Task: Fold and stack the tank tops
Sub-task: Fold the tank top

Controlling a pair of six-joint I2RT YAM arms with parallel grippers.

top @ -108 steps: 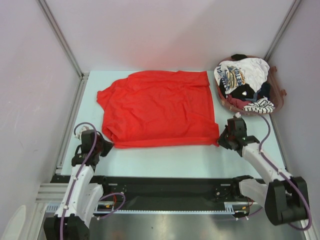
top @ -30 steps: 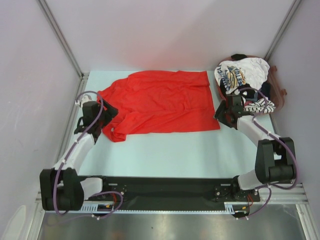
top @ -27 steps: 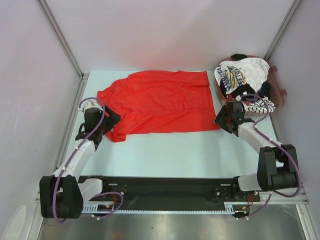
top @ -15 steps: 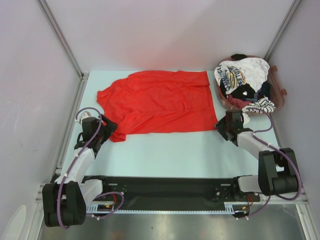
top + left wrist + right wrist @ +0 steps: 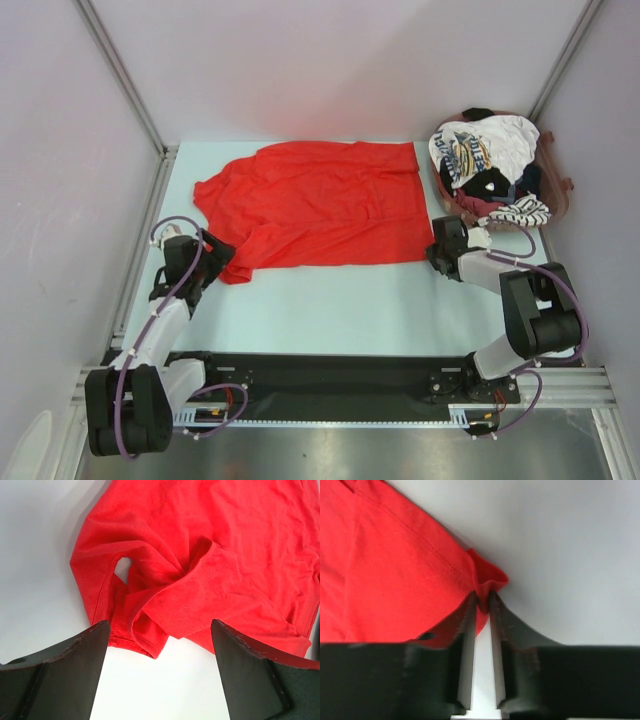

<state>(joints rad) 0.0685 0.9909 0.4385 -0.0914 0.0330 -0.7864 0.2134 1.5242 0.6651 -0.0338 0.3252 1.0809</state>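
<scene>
A large red tank top point(image 5: 320, 205) lies spread on the pale table, its front-left part rumpled into folds point(image 5: 165, 605). My left gripper point(image 5: 214, 254) hovers just in front of that front-left corner, open, with bare table and the cloth's hem between its fingers point(image 5: 159, 632). My right gripper point(image 5: 438, 252) is at the front-right corner and is shut on a pinch of the red cloth point(image 5: 483, 596). The other tank tops are heaped at the back right: a white printed one point(image 5: 472, 150), a dark one point(image 5: 488, 186) and a striped one point(image 5: 522, 211).
The heap sits in a brownish basket point(image 5: 561, 196) against the right wall. Grey walls and metal posts close in the table on the left, back and right. The black rail with the arm bases point(image 5: 320, 375) runs along the near edge.
The right gripper slid in to the red top's front-right corner and closed on it. The left gripper drew back a little toward the near side and stayed open.
</scene>
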